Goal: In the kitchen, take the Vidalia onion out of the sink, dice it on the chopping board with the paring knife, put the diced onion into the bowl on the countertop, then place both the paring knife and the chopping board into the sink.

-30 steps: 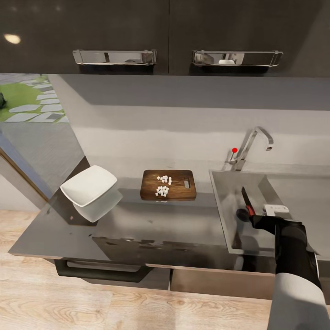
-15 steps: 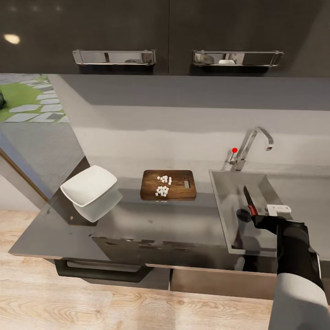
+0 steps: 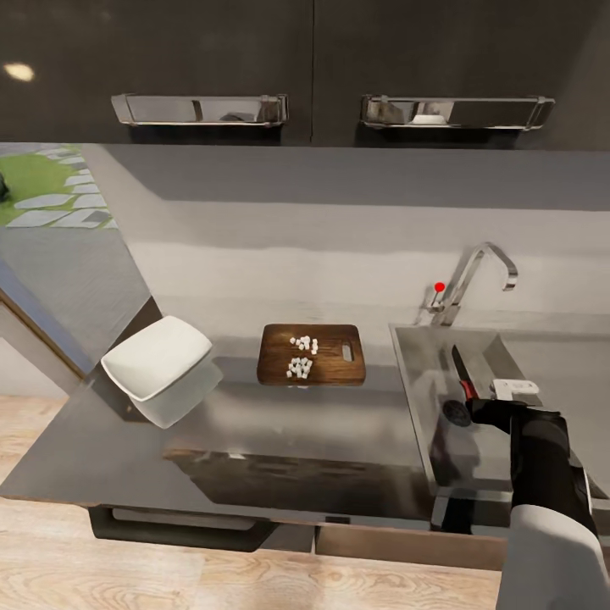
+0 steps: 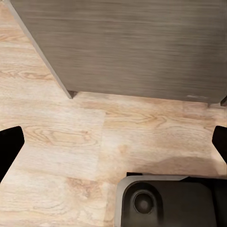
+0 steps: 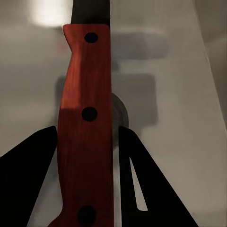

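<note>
Bowl: empty, at the left of the bench.
Chopping board: mid-bench, carrying white diced onion.
Sink: right gripper above it, fingers pinching the paring knife by its red handle. Advice: lower the knife close to the basin floor before spreading the fingers.

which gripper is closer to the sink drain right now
Right. The right gripper holds the paring knife over the sink, just beside the drain. The left gripper hangs open low over the wooden floor, away from the basin.
</note>
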